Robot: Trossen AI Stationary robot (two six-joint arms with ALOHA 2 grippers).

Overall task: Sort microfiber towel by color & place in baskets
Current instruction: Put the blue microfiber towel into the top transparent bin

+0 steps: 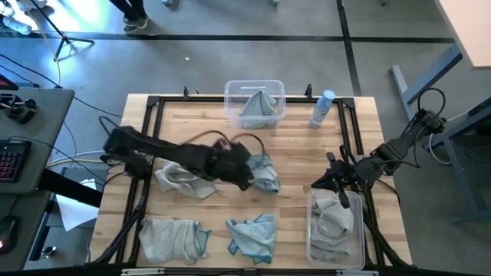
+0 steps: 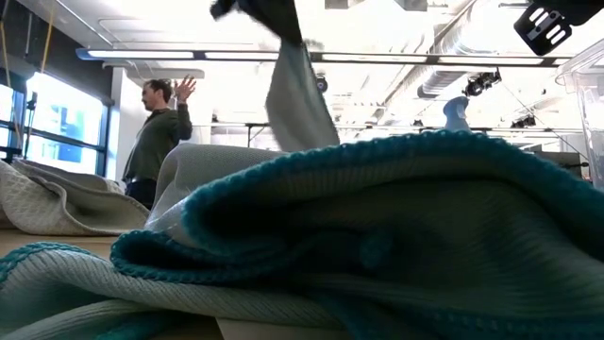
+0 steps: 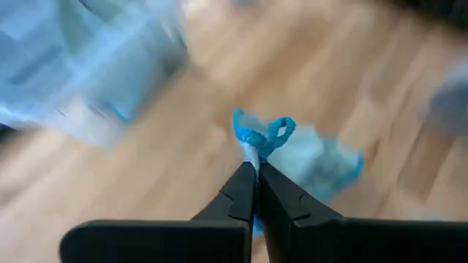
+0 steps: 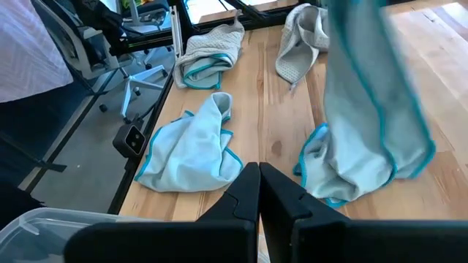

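My left gripper (image 1: 247, 175) is at the table's middle, shut on a pale teal-blue towel (image 1: 265, 173) with darker teal edging, which hangs below it (image 4: 365, 109). My right gripper (image 4: 257, 169) is shut and empty above the near right basket (image 1: 311, 230), which holds grey towels (image 1: 335, 218). The far basket (image 1: 229, 100) holds a teal towel (image 1: 257, 107). On the table lie a grey towel (image 1: 180, 180), a teal-edged one (image 1: 173, 238) and a teal one (image 1: 253, 236). My left gripper pinches a bunched bit of the towel's dark teal edging (image 3: 257, 140) between its two fingers, from above. The towel hangs slack below the fingers (image 2: 297, 94). Its lower end (image 4: 340, 179) is bunched at the table top.
A white-blue spray bottle (image 1: 322, 107) stands right of the far basket. A black metal frame (image 1: 153, 123) runs around the wooden table top. A person (image 2: 160, 137) stands in the room beyond the table.
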